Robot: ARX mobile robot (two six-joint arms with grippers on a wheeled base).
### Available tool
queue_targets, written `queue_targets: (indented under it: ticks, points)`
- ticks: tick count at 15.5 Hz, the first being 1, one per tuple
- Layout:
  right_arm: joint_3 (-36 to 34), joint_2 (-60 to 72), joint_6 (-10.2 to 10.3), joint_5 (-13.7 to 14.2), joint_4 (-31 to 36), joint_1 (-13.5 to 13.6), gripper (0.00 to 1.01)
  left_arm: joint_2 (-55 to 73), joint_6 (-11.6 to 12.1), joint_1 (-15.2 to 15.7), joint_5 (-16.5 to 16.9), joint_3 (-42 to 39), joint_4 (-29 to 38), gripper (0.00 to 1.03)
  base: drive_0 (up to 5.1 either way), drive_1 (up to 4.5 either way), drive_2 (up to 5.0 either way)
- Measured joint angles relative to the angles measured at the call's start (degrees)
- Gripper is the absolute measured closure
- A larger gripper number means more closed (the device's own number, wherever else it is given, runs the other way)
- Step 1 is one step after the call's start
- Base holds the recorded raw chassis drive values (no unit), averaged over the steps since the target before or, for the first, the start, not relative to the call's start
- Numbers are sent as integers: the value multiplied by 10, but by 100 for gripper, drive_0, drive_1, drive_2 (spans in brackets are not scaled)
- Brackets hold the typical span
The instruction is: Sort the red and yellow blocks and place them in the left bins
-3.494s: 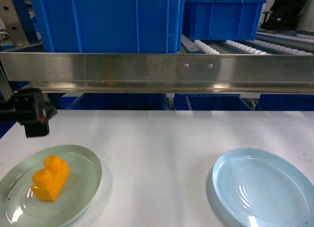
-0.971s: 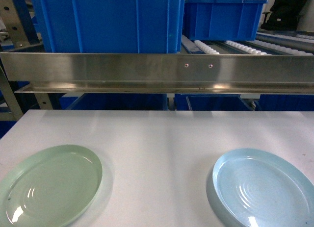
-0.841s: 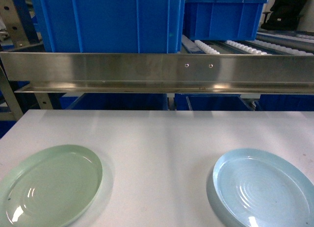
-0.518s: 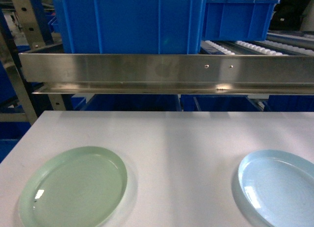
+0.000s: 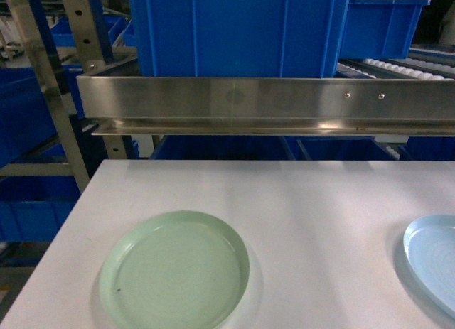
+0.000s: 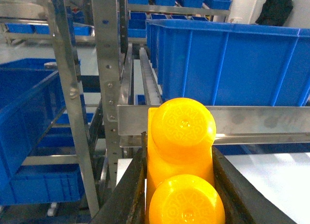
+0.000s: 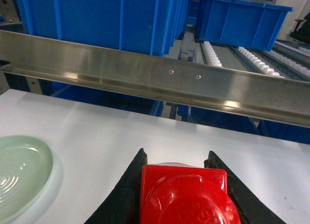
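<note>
Two bricks are in my grip at this moment, one per arm. At the far left of the head view I see blue crates on the lower rack shelves, then a steel upright, with the white counter filling the middle and lower frame. On it, lower left of centre, sits the green plate with nothing in it, and the blue plate is cut off at the right edge. Neither arm shows in that view.

From the left wrist camera, the left gripper has its jaws clenched on the long yellow brick, which fills the bottom centre, studs toward the lens. Beyond it, a crate lies at the left of that frame and a big blue bin stands on the shelf at the upper right.

From the right wrist camera, the right gripper is clamped on the red brick at the bottom centre, above the counter, with more bins behind the steel rail.

I judge the step in hand to be the carry toward the left bins. Next I must bring each brick over an open bin, clear of rail and rim, before letting go.
</note>
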Motion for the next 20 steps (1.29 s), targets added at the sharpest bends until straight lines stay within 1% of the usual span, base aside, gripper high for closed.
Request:
queue_targets:
  ticks: [3,5,20]
  points:
    - [0,0,0,0,0,0,73,0,0,-1,0,0,2,76,-375,-48,479]
    - [0,0,0,0,1,0,74,-2,0,-1,1,0,2,76,-487,111,351]
    - [0,0,0,1,-2,0,74,-2,0,-1,0,0,0,76,-497,248,248]
